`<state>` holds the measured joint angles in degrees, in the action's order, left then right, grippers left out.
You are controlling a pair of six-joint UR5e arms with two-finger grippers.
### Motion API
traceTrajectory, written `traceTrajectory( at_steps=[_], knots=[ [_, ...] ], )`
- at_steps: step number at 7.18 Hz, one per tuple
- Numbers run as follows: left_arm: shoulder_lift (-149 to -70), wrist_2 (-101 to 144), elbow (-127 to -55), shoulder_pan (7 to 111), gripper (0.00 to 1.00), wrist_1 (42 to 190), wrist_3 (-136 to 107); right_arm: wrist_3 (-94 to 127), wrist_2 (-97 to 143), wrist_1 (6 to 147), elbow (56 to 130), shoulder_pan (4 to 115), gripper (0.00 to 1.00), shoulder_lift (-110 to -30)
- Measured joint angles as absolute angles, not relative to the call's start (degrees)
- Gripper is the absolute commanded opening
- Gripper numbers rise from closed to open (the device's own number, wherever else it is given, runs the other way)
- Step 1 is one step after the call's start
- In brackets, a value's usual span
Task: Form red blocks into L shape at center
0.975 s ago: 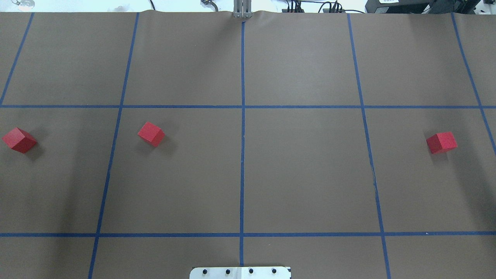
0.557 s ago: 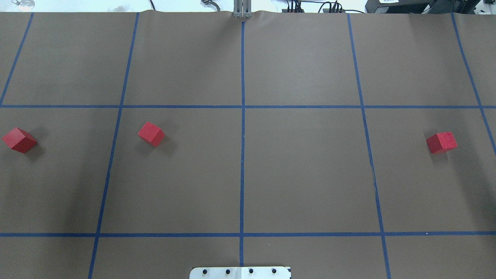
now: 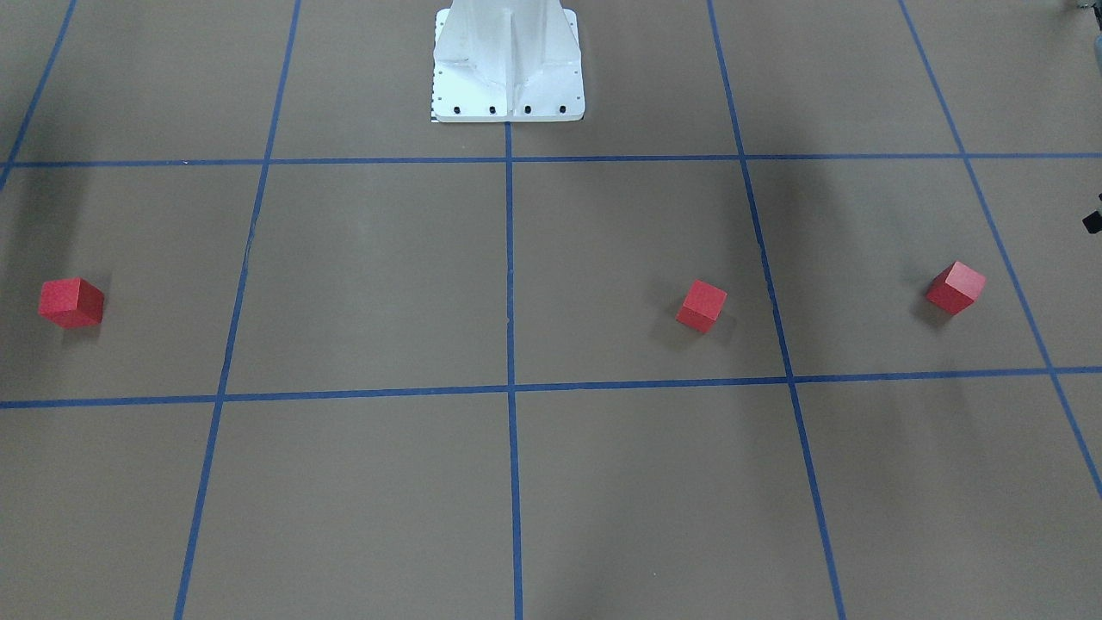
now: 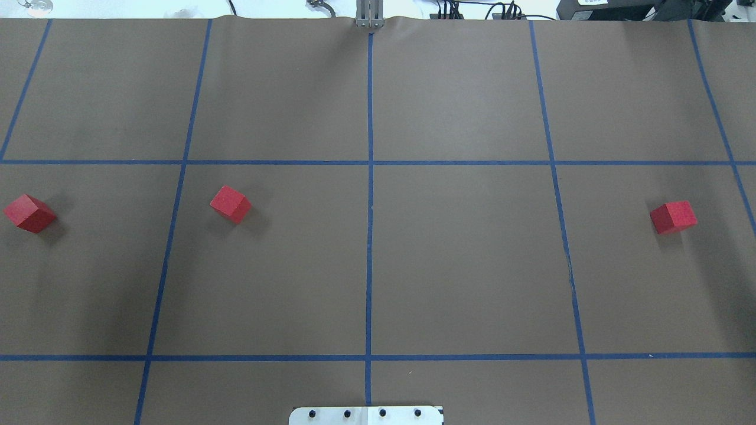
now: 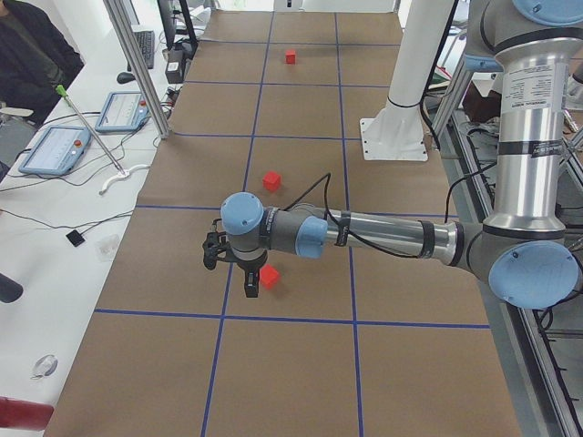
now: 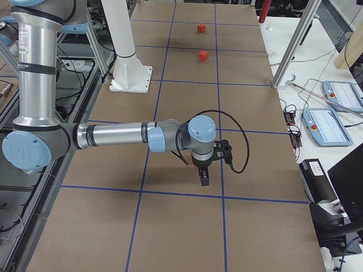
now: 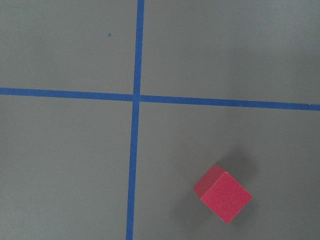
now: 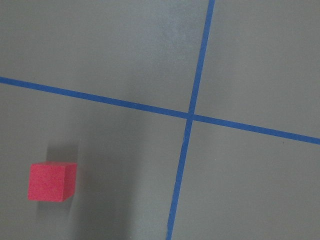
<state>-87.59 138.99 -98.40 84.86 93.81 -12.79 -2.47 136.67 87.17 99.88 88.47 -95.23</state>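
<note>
Three red blocks lie apart on the brown floor. In the overhead view one block [image 4: 29, 213] is at the far left, one [image 4: 230, 204] is left of the middle, and one [image 4: 673, 217] is at the far right. The center [image 4: 369, 260] along the middle blue tape line holds no block. My left gripper [image 5: 232, 273] hangs above the floor beside the far-left block [image 5: 270, 276], which also shows in the left wrist view [image 7: 223, 194]. My right gripper [image 6: 204, 178] hangs near the far-right block [image 8: 50, 181]. Both grippers are open.
The white metal base [image 4: 366, 415] stands at the near middle edge and also shows in the front-facing view [image 3: 508, 65]. Blue tape lines form a grid. Cables and equipment [image 4: 620, 9] lie beyond the far edge. An operator [image 5: 32, 45] sits beside a bench with tablets.
</note>
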Motion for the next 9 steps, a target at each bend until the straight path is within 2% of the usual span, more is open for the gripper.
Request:
traceTrajectory(
  at_steps=[5, 9],
  knots=[
    [-83.69, 139.13, -101.38, 84.97, 1.00, 94.71, -12.85, -2.44, 141.22, 85.17, 97.14, 88.07, 1.00, -96.39],
    [-82.56, 139.15, -102.43, 84.97, 1.00, 94.75, -13.00, -2.32, 141.24, 71.28, 93.17, 87.60, 0.99, -99.11]
  ],
)
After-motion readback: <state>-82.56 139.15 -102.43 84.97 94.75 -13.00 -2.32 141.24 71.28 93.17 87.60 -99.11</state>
